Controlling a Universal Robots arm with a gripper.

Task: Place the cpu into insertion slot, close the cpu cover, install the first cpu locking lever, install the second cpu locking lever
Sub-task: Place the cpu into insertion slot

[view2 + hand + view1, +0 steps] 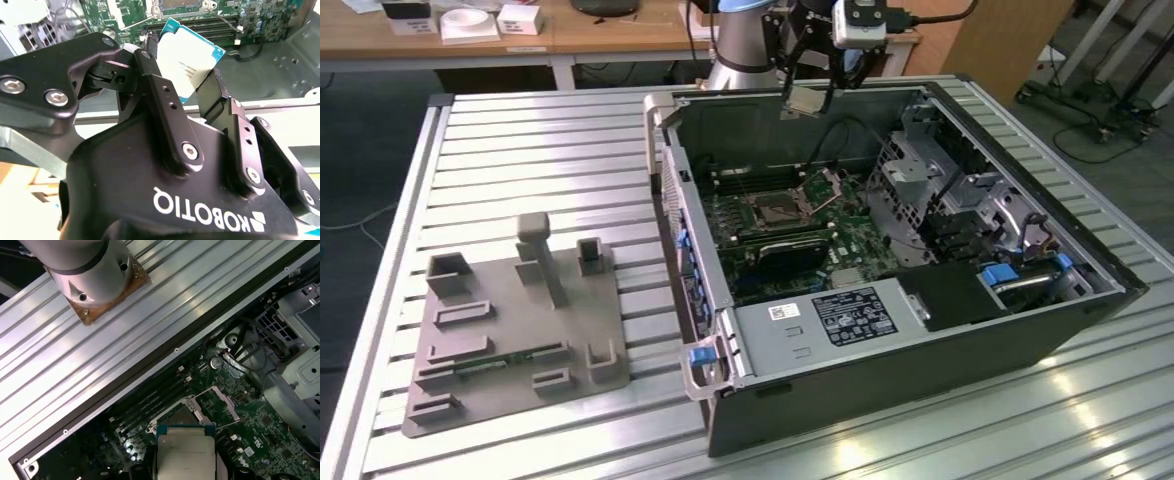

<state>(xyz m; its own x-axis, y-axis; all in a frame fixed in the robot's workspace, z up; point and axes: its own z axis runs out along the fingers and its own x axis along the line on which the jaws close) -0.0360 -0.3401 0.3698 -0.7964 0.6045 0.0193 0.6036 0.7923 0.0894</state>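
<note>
My gripper (807,98) hangs above the far wall of the open computer case (1014,330), shut on the cpu (806,102). In the second wrist view the cpu (192,47) is a flat square chip with a silver top and green edge, pinched by two black fingers (155,75). In the first wrist view the cpu (185,452) sits just short of the insertion slot (179,415). The insertion slot (778,210) lies on the green board inside the case, lower than the gripper and nearer the camera. Beside it the cpu cover (829,182) stands tilted up, open.
A silver box with a black label (854,315) fills the case's near end, and a metal drive cage (947,190) stands on the exterior view's right. A grey fixture block (520,330) lies on the slatted table (534,150). The arm's base (90,275) is bolted behind the case.
</note>
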